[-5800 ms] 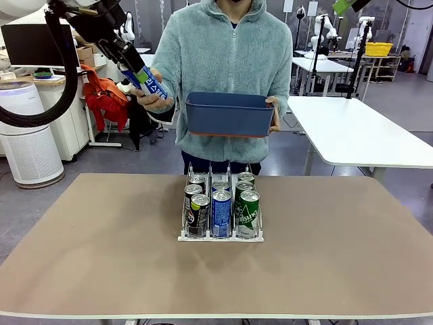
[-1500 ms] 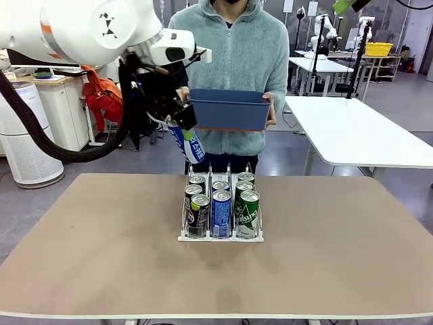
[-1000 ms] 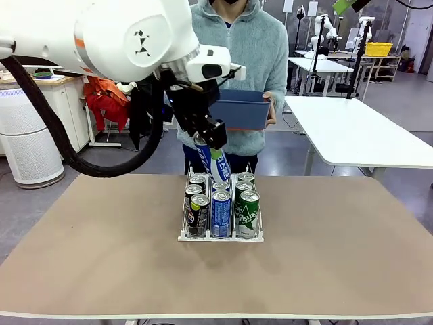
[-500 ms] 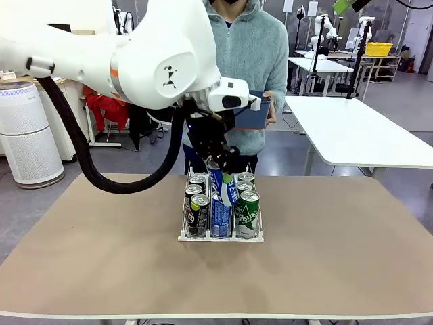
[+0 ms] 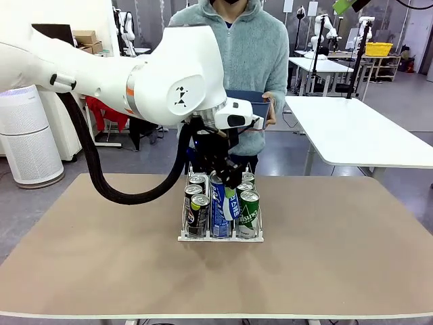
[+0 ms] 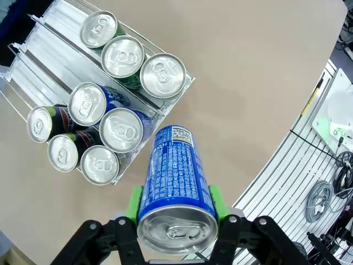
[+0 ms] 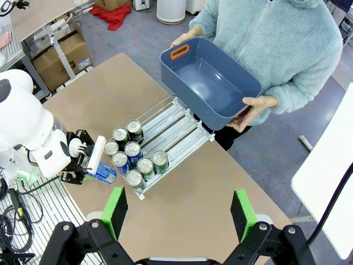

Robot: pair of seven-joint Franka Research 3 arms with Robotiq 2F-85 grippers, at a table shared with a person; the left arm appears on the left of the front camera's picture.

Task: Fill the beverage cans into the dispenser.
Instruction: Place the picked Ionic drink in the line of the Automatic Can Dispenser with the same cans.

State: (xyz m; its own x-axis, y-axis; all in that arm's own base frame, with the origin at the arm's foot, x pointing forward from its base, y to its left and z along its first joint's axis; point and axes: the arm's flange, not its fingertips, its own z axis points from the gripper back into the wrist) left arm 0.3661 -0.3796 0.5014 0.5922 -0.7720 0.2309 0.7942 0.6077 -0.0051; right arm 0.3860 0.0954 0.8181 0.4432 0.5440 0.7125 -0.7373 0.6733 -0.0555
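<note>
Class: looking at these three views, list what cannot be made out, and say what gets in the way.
- Front view: middle lane of the white three-lane can rack, hidden behind the held blue aluminium can.
- Left wrist view: small print on the blue can, too small.

The front camera is sitting above the table on the robot's side, looking down at a slant across it at the person [image 5: 233, 47] standing at the far edge. The left wrist camera is looking down from close above the dispenser [image 6: 60, 66] — the rack is lying diagonal in its frame. The right wrist camera is hanging much higher, facing down over the whole table and the person. All three are sharing one patch — the dispenser and the tabletop around it.
</note>
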